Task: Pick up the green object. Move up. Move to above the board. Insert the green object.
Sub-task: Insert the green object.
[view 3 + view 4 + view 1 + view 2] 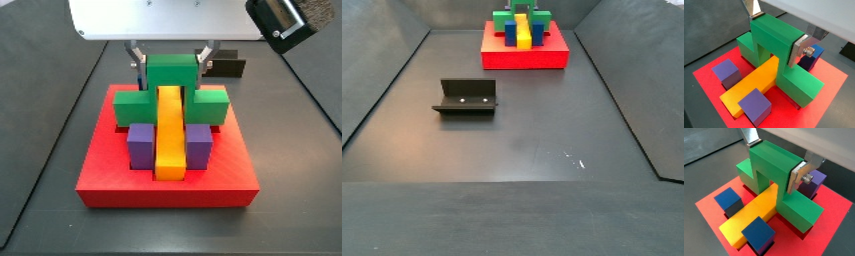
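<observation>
I judge the insertion nearly done: the green object (170, 92) is held just above its slot in the red board (168, 186), straddling the yellow bar (168, 135), with my claw (777, 31) clamped on its raised top. Lowering and releasing it remain. Both side views show the fixture (466, 98) on the tabletop (516, 140), well apart from the board.

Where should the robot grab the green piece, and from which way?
Grip the raised top bar of the green piece, coming straight down from above. Its two flat faces suit the gripper, which straddles it there now; lower down, the yellow bar and red board crowd it.
</observation>
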Available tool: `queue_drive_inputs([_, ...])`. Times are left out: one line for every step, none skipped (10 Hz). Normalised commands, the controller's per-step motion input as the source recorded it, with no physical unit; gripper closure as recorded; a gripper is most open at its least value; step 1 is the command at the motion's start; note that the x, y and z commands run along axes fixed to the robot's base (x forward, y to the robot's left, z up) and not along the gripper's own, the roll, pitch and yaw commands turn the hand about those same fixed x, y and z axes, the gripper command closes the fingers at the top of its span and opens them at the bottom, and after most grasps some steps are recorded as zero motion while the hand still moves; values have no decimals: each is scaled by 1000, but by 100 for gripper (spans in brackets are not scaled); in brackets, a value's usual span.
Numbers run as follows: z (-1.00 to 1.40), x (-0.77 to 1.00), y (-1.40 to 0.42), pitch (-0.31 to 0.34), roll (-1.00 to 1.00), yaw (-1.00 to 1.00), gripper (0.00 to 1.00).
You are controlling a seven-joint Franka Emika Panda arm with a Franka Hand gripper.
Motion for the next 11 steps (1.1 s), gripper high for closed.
queue_drive_inputs([-57,0,0,0,71,-26,100])
queue_drive_inputs([-143,0,0,0,36,-34,100])
queue_drive_inputs([-234,0,0,-20,6,-57,100])
queue_drive_inputs([-243,0,0,-39,0,-49,100])
queue_drive_inputs([-200,0,0,-47,0,-23,100])
queue_drive_inputs([-197,0,0,-50,0,-17,100])
queue_drive_inputs([-171,0,0,-46,0,-20,100])
queue_drive_inputs([-174,-9,0,-56,0,-34,100])
queue_drive_inputs([-189,-43,0,-83,-1,-57,100])
queue_drive_inputs([-243,-37,0,-99,0,-63,100])
queue_drive_inputs([-329,-3,0,-123,0,-86,100])
